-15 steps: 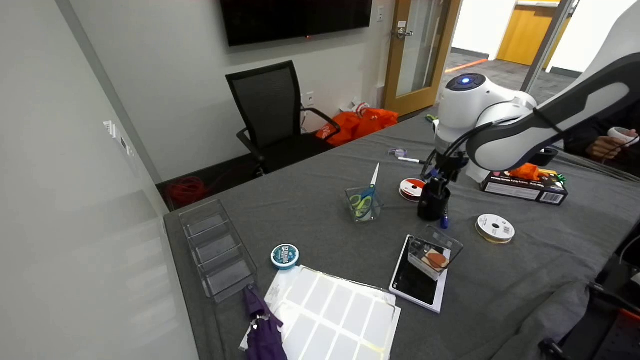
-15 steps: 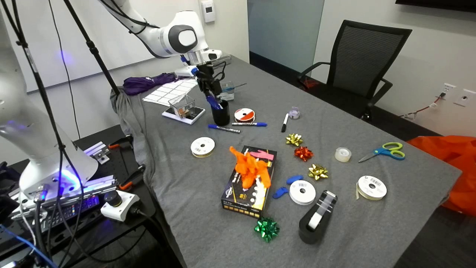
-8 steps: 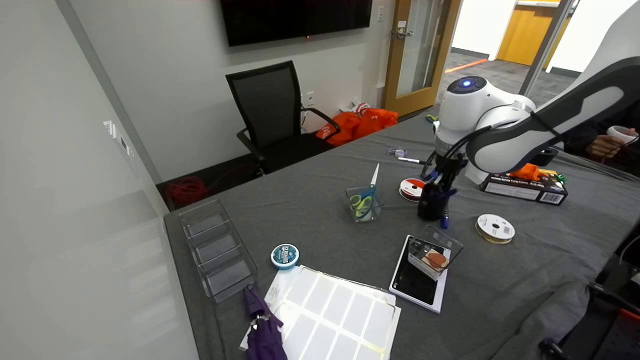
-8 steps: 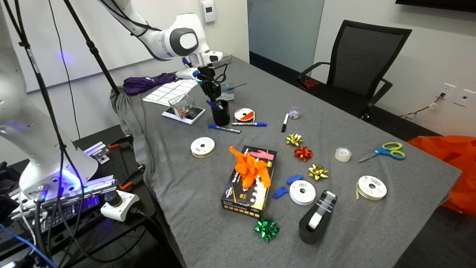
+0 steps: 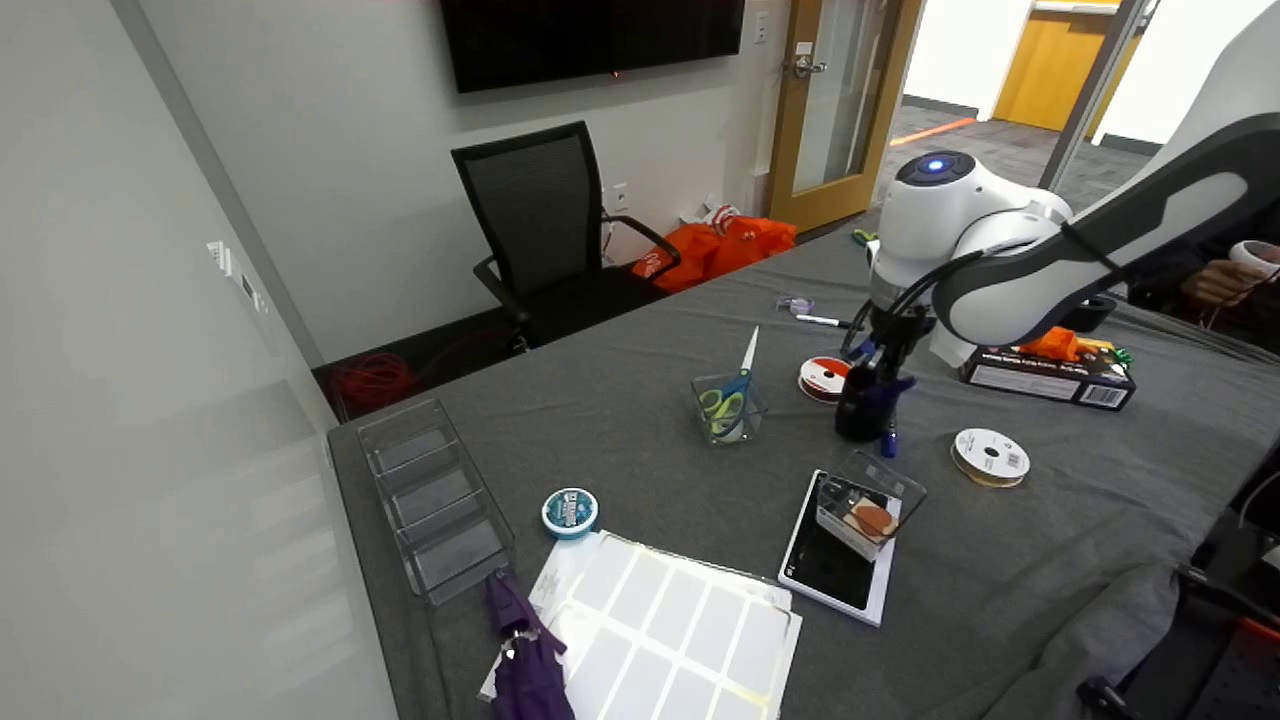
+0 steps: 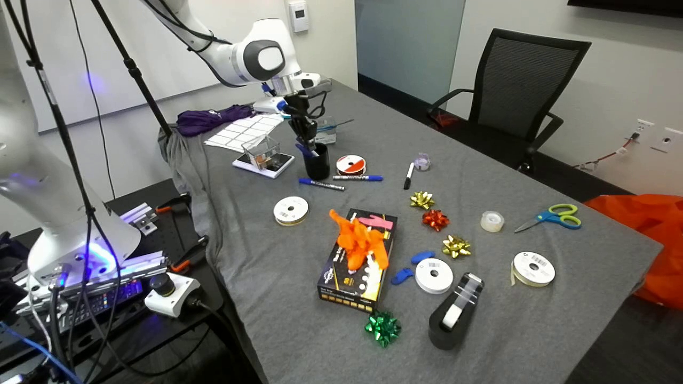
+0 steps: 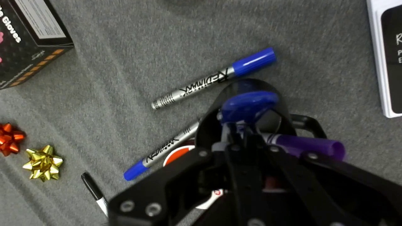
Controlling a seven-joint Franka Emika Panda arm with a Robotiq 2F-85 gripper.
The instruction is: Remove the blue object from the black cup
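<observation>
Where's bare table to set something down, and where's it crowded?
Bare cloth lies between the divided tray and the scissors box, and from the glove box to the robot-side table edge. Crowded around the black cup: hand, two markers, red spool.

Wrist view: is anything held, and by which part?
Cannot be told: the fingers overlap the lower edge of the rounded blue object at the mouth of the black cylindrical cup, hiding contact.
</observation>
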